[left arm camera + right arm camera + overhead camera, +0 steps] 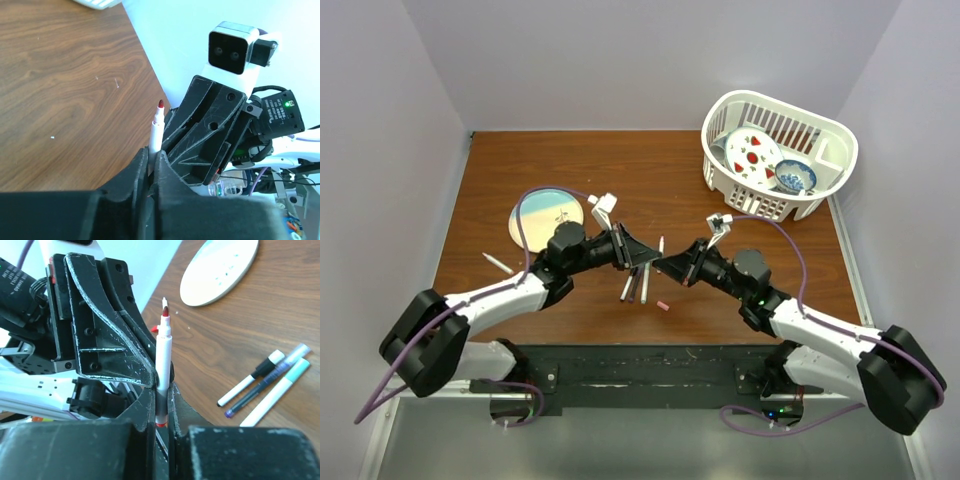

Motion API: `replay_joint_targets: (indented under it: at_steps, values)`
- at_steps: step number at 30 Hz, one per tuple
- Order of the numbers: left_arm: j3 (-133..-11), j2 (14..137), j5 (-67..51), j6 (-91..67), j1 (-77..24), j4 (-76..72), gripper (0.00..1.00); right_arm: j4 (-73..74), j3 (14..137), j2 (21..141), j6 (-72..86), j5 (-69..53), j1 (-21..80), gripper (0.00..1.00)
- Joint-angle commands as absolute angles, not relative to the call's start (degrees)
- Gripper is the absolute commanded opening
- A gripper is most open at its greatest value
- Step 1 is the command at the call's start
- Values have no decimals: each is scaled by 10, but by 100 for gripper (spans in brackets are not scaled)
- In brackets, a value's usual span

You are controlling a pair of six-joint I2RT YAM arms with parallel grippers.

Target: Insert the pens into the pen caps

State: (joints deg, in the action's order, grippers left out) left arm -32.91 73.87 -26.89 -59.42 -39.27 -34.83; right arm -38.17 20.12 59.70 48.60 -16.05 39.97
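A white pen with a red tip [661, 245] stands between both grippers, which meet at the table's middle. My left gripper [650, 258] is shut on its barrel [156, 130], jaws [151, 157] pinched close. My right gripper [671, 265] is shut on the same pen [163, 350], fingertips [161, 390] around the lower barrel, a red band below. Three pens lie beside us: a white one with a black end [250, 382], a dark purple one [272, 375] and a white one with a teal end [280, 392]. A pink cap [663, 306] lies nearer the bases.
A round pale plate [547, 216] lies at the left, also in the right wrist view [220, 270]. One more pen [498, 263] lies far left. A white basket [825, 190] with dishes stands at the back right.
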Motion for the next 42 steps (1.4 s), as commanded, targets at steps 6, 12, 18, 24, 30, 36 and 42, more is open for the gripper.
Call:
replay_joint_targets:
  at_steps: [6, 12, 18, 24, 30, 36, 42]
  values:
    - [-388, 665, -199, -519, -360, -116, 43, -366, 199, 539, 468, -137, 400, 0]
    - [-413, 603, -107, -474, -252, 84, 60, -295, 192, 483, 449, -126, 400, 0]
    - [-488, 559, 222, -501, -219, 380, 100, -219, 215, 468, 432, -134, 400, 0]
    - [-468, 533, 291, -523, -137, 447, 85, -209, 208, 418, 425, -149, 402, 0]
    - [-407, 626, 124, -446, 49, 379, 61, -177, 219, 379, 410, -166, 401, 0]
    - [-379, 646, 122, -438, 116, 338, 56, -194, 212, 380, 423, -182, 400, 0]
    - [-393, 681, 191, -453, 138, 323, 58, -177, 225, 379, 410, -171, 414, 0]
